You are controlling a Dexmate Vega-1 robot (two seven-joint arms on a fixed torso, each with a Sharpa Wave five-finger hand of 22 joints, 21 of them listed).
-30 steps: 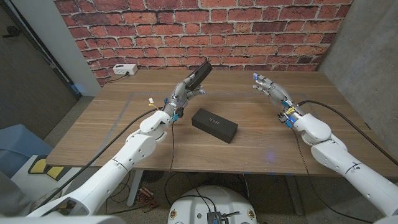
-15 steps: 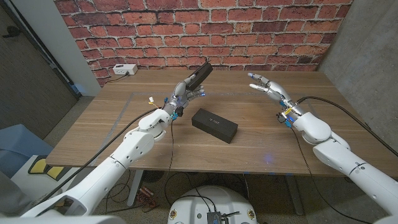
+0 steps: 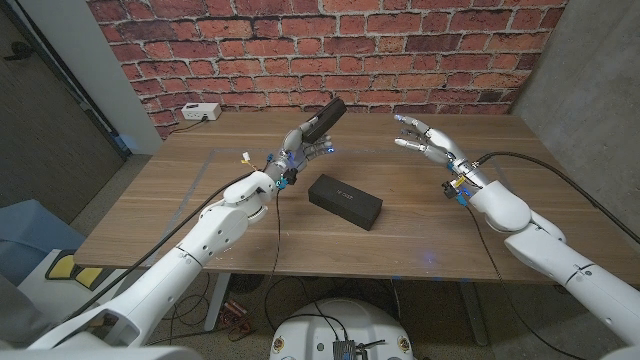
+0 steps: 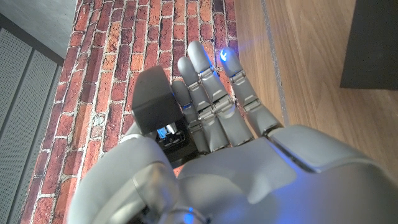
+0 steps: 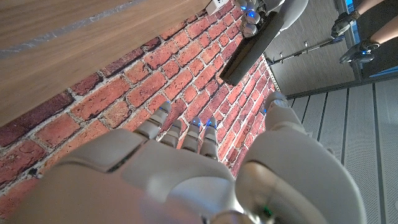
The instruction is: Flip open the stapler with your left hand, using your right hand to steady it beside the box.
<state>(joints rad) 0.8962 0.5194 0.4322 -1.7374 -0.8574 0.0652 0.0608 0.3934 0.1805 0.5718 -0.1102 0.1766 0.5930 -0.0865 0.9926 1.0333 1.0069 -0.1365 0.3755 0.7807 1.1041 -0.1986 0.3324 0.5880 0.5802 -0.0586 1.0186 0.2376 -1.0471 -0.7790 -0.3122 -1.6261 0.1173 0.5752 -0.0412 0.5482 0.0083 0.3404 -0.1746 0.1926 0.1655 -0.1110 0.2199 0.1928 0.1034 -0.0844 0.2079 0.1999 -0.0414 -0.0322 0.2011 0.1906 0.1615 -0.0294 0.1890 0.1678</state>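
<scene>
Starting at our left, we hold the stapler (image 3: 322,120) up off the table (image 3: 200,200) in our left hand (image 3: 300,147), thumb holding its lower end against the nearly straight fingers so the dark body slants up and away past the fingertips, toward the brick wall (image 3: 420,60); lifted like this, it seems to us, the top stays free to swing. In the left wrist view the stapler (image 4: 152,102) sits against the thumb side of the fingers (image 4: 211,93), though we cannot tell how firmly they press, since the back of the hand covers the grip. Below and just beyond our left fingertips the black box (image 3: 345,201) lies on the wood. Well apart to the right, our right hand (image 3: 428,142) hangs above the table with fingers spread and holding nothing, reaching toward the stapler, probably to brace it; the hinge itself is too small to make out.
</scene>
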